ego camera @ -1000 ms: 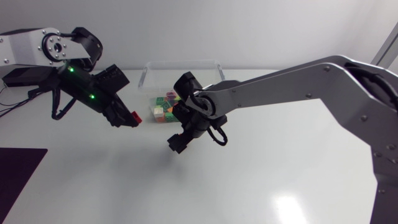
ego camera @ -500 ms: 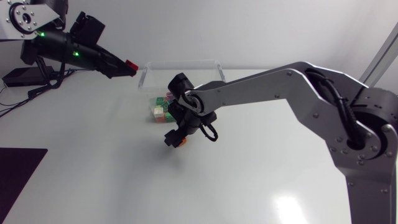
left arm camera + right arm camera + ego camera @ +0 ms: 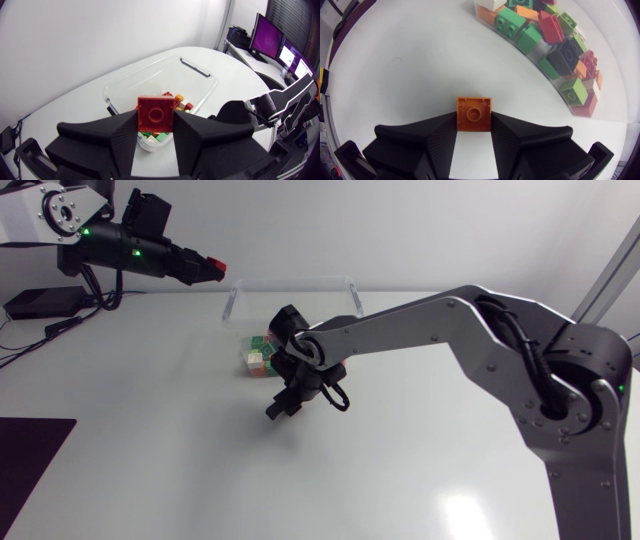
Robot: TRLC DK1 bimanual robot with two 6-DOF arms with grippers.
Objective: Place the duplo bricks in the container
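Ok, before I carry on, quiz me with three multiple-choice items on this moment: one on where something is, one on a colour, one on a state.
1. Where is the red brick? A between the right jaws; B between the left jaws; C lying loose.
2. What colour is the brick in the right jaws? A blue; B white; C orange.
3. The container is: A lidded; B open-topped with bricks inside; C tipped over.

Answers:
1 B: in the left wrist view the left jaws clamp it from both sides.
2 C: the orange brick sits clamped in the right wrist view.
3 B: the left wrist view looks straight in through its open top.
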